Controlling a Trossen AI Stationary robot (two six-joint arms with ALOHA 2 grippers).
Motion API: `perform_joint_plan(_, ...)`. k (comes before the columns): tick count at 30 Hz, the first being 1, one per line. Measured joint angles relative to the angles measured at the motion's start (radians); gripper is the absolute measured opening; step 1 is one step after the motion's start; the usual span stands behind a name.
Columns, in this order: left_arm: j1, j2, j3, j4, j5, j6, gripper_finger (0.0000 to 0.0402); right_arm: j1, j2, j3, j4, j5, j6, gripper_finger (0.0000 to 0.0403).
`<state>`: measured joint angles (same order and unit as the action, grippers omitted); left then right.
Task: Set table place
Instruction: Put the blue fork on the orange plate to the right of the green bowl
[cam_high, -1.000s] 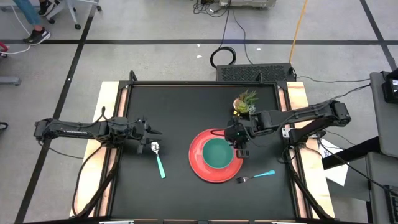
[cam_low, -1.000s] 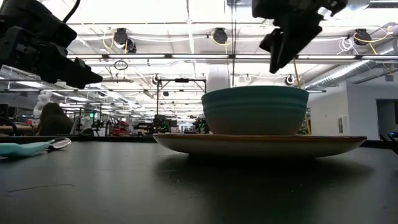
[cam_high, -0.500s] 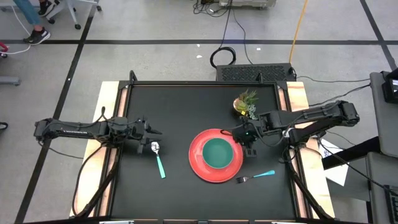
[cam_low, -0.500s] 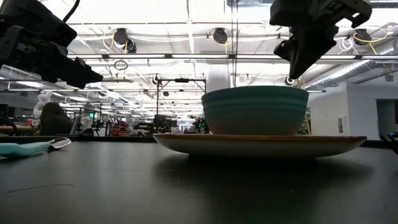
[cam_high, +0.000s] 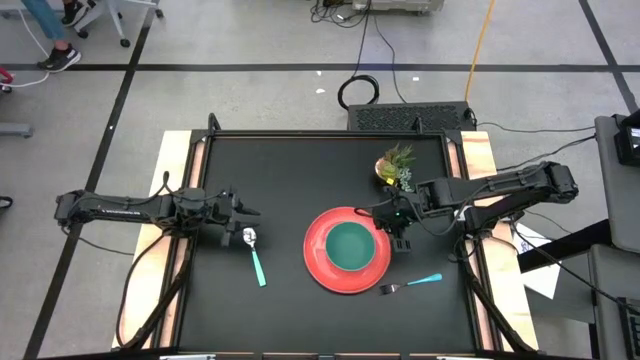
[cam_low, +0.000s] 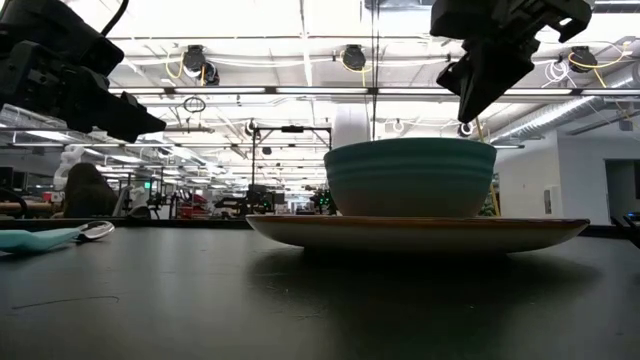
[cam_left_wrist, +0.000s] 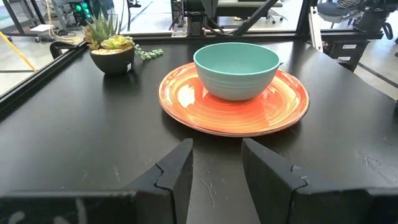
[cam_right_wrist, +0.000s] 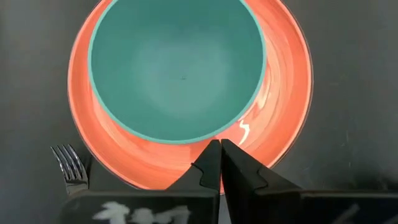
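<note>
The red plate (cam_high: 318, 262) lies on the black table (cam_high: 280, 170), right of centre, with the teal bowl (cam_high: 349, 246) standing on it. The teal-handled spoon (cam_high: 255, 256) lies flat to the plate's left, and the teal-handled fork (cam_high: 410, 284) lies at its near right; its tines show in the right wrist view (cam_right_wrist: 68, 163). My right gripper (cam_right_wrist: 219, 148) is shut and empty. It hovers over the plate's right rim (cam_high: 392, 228), above and clear of the bowl in the low view (cam_low: 478, 88). My left gripper (cam_left_wrist: 216, 167) is open and empty, hovering near the table's left edge (cam_high: 250, 212), just far of the spoon.
A small potted green plant (cam_high: 395, 168) stands at the far right of the table, just beyond my right arm. Light wooden strips (cam_high: 176, 180) run along the left and right sides. Bare black tabletop lies at the far left and along the near edge.
My right gripper has moved from over the bowl's right rim toward the table's right edge and now hovers over the plate's right rim. The bowl and plate have stayed in place.
</note>
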<state>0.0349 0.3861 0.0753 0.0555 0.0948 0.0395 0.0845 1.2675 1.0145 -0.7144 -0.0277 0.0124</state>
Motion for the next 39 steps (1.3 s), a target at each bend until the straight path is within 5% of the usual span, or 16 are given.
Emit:
perform_joint_plan(21, 0.0, 0.0, 0.0, -0.001, -0.001, -0.008, 0.0143, 0.223, -0.005, 0.0, -0.136, -0.055, 0.124, 0.0)
perform_joint_plan(39, 0.0, 0.0, 0.0, -0.001, -0.001, -0.011, 0.0143, 0.259, -0.116, -0.11, -0.146, -0.048, 0.24, 0.0)
